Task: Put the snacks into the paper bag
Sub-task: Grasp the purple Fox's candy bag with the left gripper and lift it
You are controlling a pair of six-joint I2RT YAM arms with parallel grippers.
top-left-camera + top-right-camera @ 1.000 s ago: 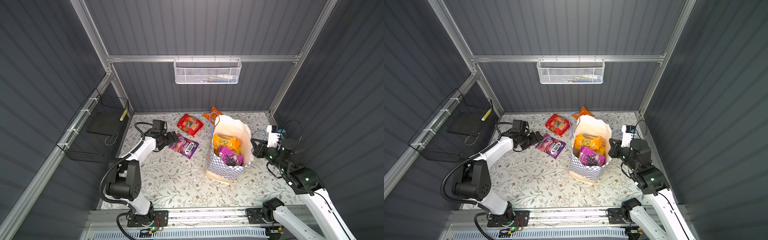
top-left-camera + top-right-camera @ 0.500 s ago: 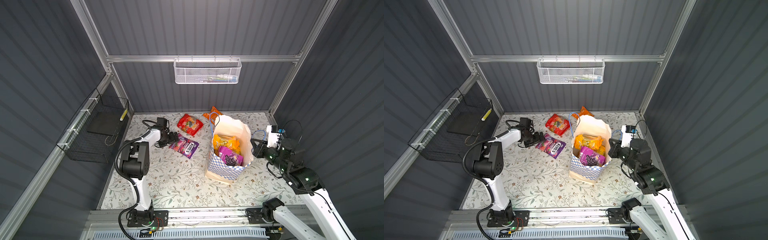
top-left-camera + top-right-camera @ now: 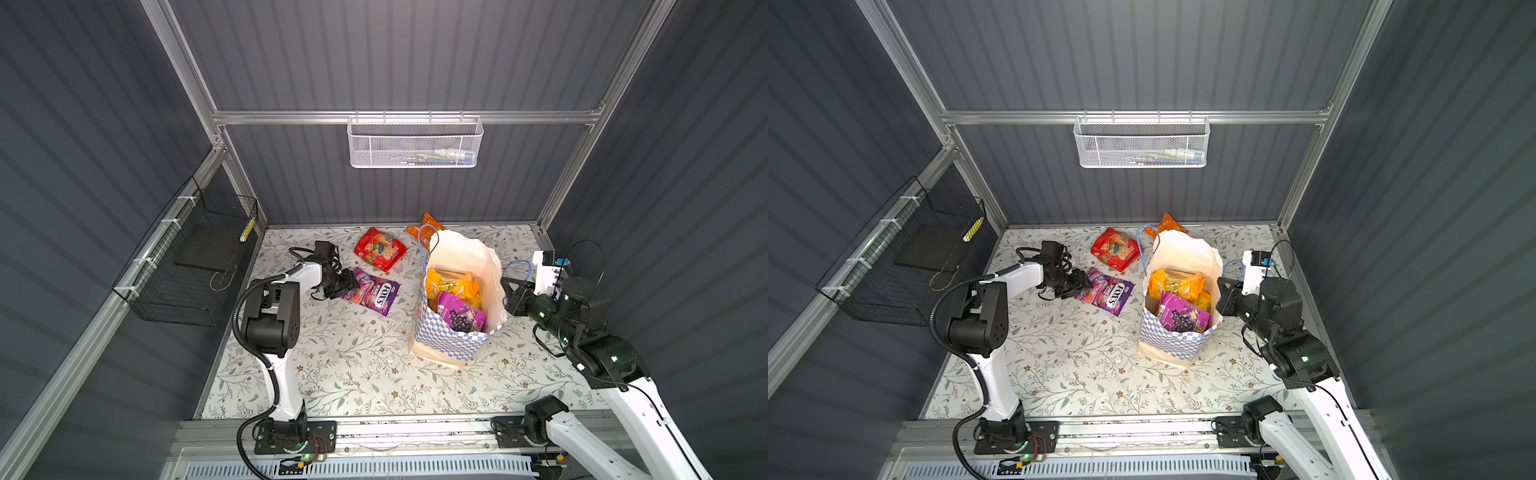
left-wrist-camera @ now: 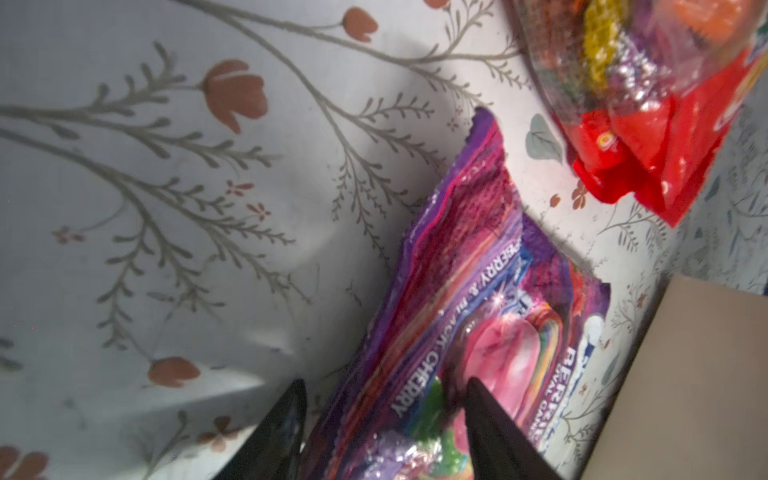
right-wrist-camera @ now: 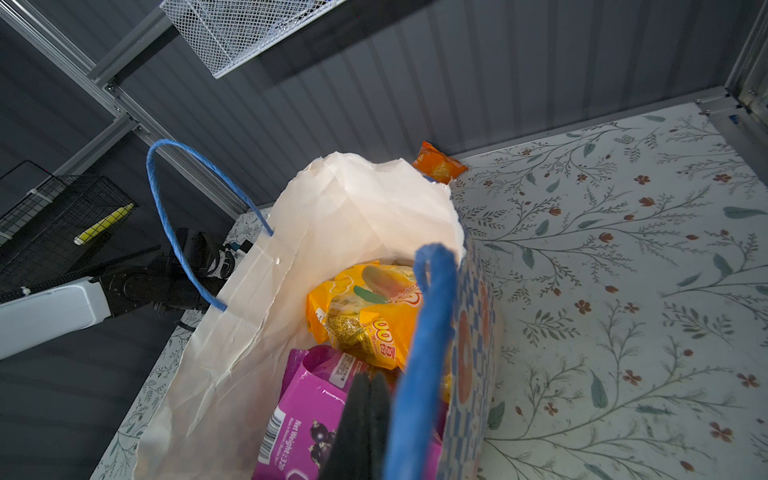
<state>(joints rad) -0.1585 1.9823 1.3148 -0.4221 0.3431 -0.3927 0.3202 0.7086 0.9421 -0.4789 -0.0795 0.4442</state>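
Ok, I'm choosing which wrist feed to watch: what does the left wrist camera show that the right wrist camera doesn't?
Left wrist only: the left gripper straddling the purple candy packet, with the red packet near it. Right wrist only: inside the paper bag, a yellow packet and a grape packet; its blue handles; the small orange packet behind it. Shared: the paper bag, just a tan edge in the left wrist view, and the flowered tabletop.

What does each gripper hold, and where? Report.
Left gripper: nothing clamped yet; open jaws straddle the purple candy packet's edge. Right gripper: shut beside the bag's blue handle; any pinch cannot be told.
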